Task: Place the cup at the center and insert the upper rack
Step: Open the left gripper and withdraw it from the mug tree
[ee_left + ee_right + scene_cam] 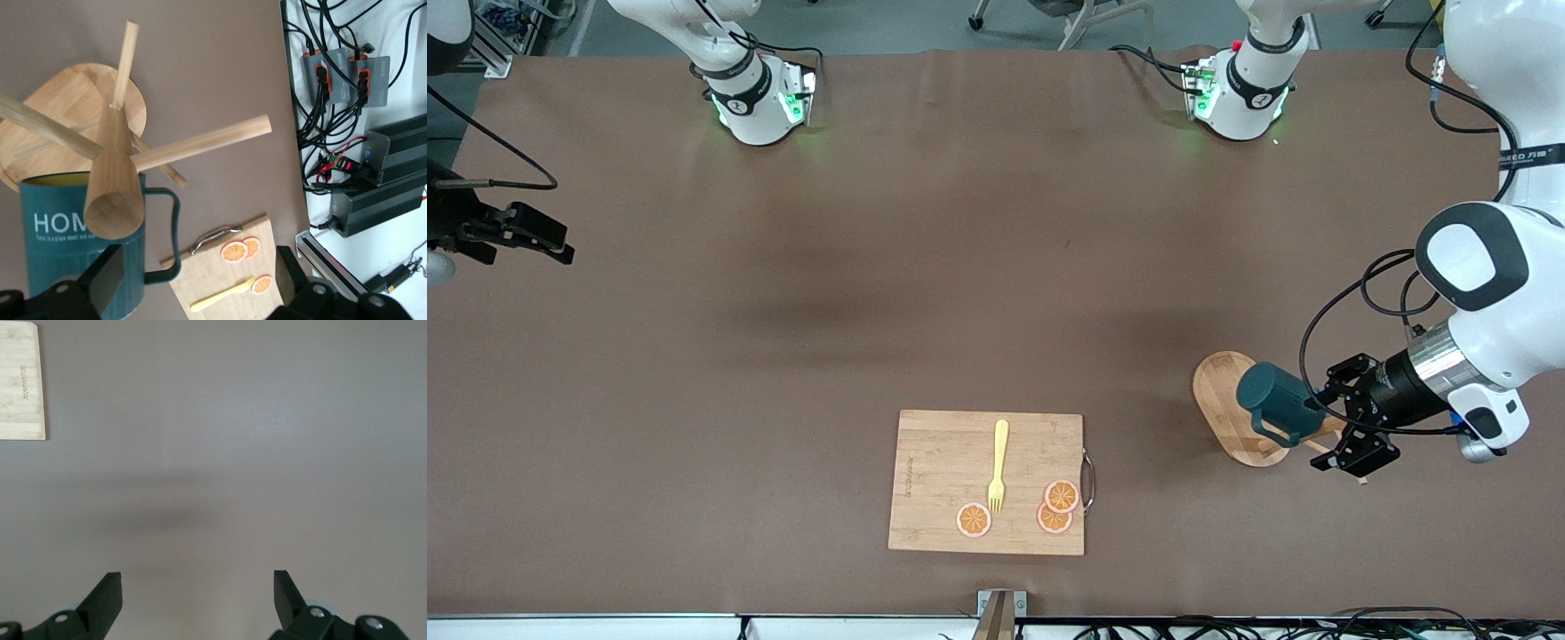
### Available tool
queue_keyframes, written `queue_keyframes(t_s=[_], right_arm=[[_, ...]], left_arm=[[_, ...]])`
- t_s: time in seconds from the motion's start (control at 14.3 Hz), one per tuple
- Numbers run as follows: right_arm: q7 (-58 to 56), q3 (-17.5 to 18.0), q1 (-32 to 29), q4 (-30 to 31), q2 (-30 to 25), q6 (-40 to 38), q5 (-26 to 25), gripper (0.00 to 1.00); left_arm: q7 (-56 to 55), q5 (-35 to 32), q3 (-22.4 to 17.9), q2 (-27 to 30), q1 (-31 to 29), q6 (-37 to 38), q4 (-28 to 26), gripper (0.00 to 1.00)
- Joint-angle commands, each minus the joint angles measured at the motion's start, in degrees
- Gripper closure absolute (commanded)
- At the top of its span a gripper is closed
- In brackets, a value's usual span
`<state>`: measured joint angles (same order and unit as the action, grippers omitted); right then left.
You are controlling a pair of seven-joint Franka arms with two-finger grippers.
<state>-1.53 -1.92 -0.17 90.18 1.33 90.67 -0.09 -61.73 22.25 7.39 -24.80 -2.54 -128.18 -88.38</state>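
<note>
My left gripper (1334, 425) hangs with fingers spread wide, empty, beside the dark teal mug (1270, 397) hung on the light wooden mug tree (1232, 418); my right gripper (197, 593) waits wide open, empty, well apart from that tree.

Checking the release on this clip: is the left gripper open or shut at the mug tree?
Open. The left gripper has its fingers spread apart, holding nothing, beside the mug tree with the teal mug.

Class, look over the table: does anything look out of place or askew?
Nothing is spilled or broken. The cup hangs on the upper rack at the left arm's end of the table, not at the centre.
</note>
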Motion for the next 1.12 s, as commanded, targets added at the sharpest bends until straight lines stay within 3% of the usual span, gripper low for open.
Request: queue_keyframes(t_s=[0.0,0.28,0.7,1.05], right_arm=[[-0.23,0.17,-0.01,1.14,-1.06,1.17,-0.34,0.0],[-0.23,0.17,-0.09,2.28,-1.15,2.06,-0.34,0.0],[-0.14,0.17,-0.09,2.28,-1.15,3.11,-0.26,0.0],[-0.14,0.17,-0.18,2.28,-1.15,2.85,-0.26,0.0]], left_arm=[[-0.41,-4.65,0.26,1.95,-0.09,0.21,-0.13,0.0],[5.81,-10.98,0.69,6.42,0.08,6.25,-0.74,0.0],[30.67,-11.61,0.35,15.56,-1.06,21.37,-1.09,0.0],[44.83,-18.02,0.43,20.93,-1.15,28.59,-1.53,0.0]])
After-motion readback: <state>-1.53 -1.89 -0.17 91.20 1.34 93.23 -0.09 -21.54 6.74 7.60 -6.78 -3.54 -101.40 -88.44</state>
